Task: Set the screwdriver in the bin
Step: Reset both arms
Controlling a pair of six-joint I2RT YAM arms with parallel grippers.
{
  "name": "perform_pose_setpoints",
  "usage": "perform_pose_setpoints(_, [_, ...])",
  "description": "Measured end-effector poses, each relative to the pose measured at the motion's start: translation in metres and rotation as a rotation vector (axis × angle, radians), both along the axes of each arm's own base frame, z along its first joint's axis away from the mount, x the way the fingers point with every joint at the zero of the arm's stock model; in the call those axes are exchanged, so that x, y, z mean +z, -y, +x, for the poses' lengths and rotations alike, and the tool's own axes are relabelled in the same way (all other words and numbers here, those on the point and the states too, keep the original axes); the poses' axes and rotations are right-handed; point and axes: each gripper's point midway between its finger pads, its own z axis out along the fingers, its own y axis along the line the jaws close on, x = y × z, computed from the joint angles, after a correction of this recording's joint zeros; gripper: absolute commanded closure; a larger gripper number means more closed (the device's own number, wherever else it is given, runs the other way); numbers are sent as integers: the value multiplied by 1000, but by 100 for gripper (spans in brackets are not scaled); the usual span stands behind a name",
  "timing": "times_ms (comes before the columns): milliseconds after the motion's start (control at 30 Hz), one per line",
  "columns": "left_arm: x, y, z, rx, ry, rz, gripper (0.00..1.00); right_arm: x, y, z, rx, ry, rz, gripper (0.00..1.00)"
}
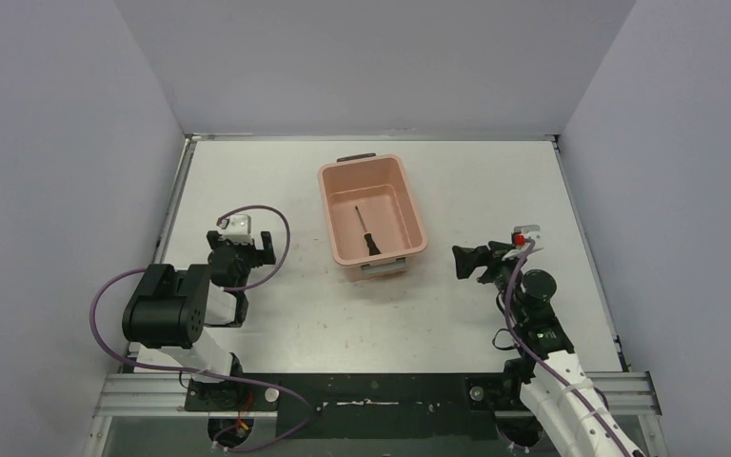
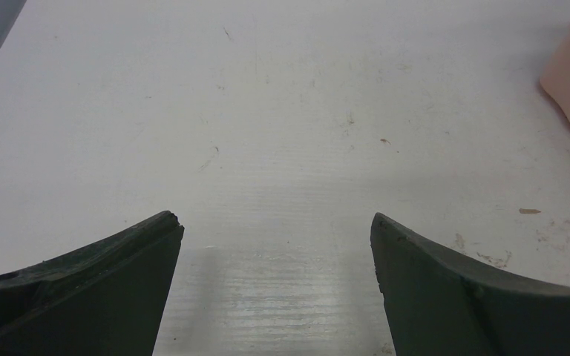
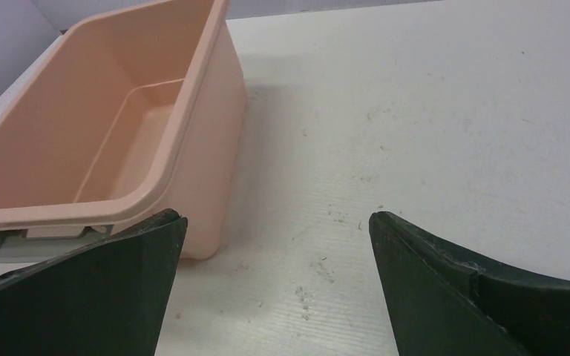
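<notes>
The white counter (image 1: 457, 324) carries one object, the salmon-pink bin (image 1: 326, 205), which stands toward the far middle with its dark handle (image 1: 356, 157) at the far short end and its pale handle (image 1: 381, 268) at the near one. The left claw (image 2: 276, 222) sits low over bare counter, well to the left of the bin, its jaws spread wide and nothing between them. The right claw (image 3: 276, 219) is likewise wide and empty, near the bin's near right corner and pointing toward it. The screwdriver (image 1: 365, 231) lies flat on the bin's floor, handle toward the near end, shaft running toward the far end. By the look of it the placing is done, so what is left is a clean retreat. The right arm should draw straight back from the bin's wall rather than sweep sideways, since a nudge at that corner could shift or tip the tub. The left arm has open space and need only avoid its own purple cable (image 1: 281, 238).
</notes>
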Motion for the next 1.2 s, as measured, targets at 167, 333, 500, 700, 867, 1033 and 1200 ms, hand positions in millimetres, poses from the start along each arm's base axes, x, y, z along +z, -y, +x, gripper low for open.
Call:
perform_pose_setpoints(167, [0,0,0,0,0,0,3,9,-4,0,22,-6,0,0])
perform_pose_setpoints(333, [0,0,0,0,0,0,3,8,-12,-2,69,-58,-4,0])
perform_pose_setpoints(500, [0,0,0,0,0,0,3,-3,-18,-9,114,-127,-12,0])
perform_pose_setpoints(700, [0,0,0,0,0,0,3,-11,-19,-15,127,-165,-15,0])
perform_pose_setpoints(867, [0,0,0,0,0,0,3,-12,-18,-18,127,-174,-19,0])
perform_pose_setpoints(1033, [0,0,0,0,0,0,3,-14,-18,-19,127,-182,-21,0])
perform_pose_setpoints(1200, [0,0,0,0,0,0,3,-14,-19,-17,129,-194,-25,0])
